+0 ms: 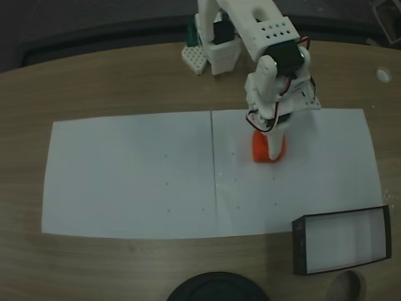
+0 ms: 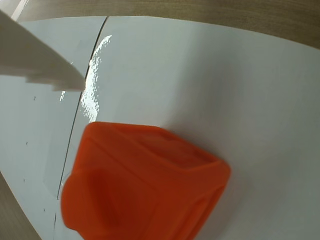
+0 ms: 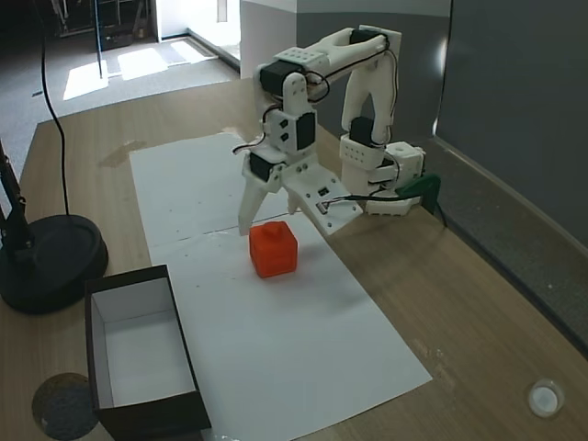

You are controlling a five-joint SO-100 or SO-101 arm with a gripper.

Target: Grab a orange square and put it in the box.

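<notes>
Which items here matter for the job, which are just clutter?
Job:
orange square
box, black walls, white inside
pincer, open over the square

Clutter:
round black base
white paper sheets
small white cap

In a fixed view the orange square [image 1: 268, 148] sits on the paper sheets [image 1: 131, 175], right of their seam, with the gripper [image 1: 270, 145] directly over it. The box [image 1: 341, 239] lies nearer and further right — partly on the sheets' near right corner, partly on the table [image 1: 113, 84]. The arm's base [image 1: 216, 50] stands at the far edge; a round lamp base [image 1: 216, 287] sits at the near edge.
</notes>
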